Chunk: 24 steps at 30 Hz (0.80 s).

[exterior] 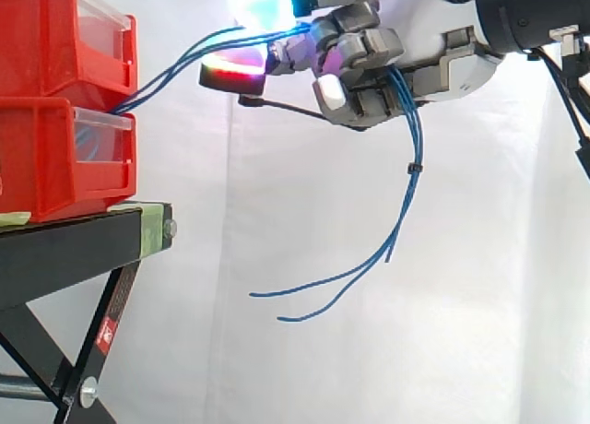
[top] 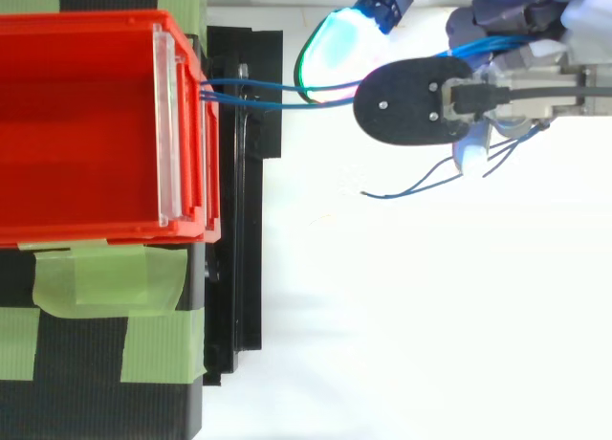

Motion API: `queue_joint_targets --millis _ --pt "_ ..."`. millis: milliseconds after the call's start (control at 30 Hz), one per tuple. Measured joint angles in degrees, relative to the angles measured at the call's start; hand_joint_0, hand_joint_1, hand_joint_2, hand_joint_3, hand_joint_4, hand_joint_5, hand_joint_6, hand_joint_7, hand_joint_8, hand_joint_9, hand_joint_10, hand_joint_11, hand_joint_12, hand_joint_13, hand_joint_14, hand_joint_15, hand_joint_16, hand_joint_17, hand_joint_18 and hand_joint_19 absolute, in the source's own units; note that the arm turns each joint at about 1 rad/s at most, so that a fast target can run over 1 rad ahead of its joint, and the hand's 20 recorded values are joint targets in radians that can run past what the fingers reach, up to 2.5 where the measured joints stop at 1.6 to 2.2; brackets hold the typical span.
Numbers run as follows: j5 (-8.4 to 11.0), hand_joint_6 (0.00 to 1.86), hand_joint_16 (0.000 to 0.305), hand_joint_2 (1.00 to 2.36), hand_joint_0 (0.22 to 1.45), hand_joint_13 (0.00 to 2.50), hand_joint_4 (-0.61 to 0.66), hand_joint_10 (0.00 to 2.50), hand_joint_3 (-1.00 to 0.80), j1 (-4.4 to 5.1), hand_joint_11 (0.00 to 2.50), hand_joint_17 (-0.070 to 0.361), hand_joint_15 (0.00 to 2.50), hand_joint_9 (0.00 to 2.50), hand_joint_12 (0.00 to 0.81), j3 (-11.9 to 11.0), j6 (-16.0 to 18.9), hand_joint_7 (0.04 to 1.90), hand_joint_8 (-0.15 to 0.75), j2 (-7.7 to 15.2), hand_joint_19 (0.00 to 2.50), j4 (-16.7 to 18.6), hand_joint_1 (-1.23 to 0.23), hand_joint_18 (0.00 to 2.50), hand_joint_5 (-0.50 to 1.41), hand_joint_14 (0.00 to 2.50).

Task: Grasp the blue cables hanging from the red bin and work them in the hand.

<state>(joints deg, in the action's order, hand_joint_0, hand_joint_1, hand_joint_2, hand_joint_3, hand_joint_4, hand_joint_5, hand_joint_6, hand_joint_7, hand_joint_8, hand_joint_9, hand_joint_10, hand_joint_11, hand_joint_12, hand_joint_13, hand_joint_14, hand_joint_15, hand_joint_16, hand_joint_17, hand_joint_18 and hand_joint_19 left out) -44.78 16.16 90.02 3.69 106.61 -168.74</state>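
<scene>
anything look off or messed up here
Nothing damaged or spilled. The blue cables run from the red bin to the hand, which is curled round them; their loose ends dangle below. The green tape on the stand lies crooked.

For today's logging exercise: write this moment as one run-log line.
hand: shut on blue cables | cables: span from red bin to hand | loose ends: hang below hand
</scene>
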Motion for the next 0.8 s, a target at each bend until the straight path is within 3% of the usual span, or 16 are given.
queue_joint_targets --millis 367,533,800 --pt "0.03 0.00 0.053 1.02 1.02 1.02 0.28 2.50 -0.28 0.01 2.50 0.119 1.80 0.76 0.543 0.04 0.00 1.32 0.445 0.00 0.72 0.07 -0.63 1.33 0.36 2.50" --pt "0.04 0.01 0.054 1.03 1.01 1.02 0.27 2.50 0.01 0.01 2.50 0.121 1.81 0.74 0.552 0.04 0.00 1.33 0.426 0.00 0.70 0.08 -0.64 1.32 0.36 2.50" --pt "-0.02 0.03 0.057 1.01 1.04 1.02 0.29 2.50 0.26 0.01 2.50 0.129 1.77 0.74 0.550 0.04 0.00 1.31 0.456 0.00 0.55 0.08 -0.66 1.28 0.36 2.50"
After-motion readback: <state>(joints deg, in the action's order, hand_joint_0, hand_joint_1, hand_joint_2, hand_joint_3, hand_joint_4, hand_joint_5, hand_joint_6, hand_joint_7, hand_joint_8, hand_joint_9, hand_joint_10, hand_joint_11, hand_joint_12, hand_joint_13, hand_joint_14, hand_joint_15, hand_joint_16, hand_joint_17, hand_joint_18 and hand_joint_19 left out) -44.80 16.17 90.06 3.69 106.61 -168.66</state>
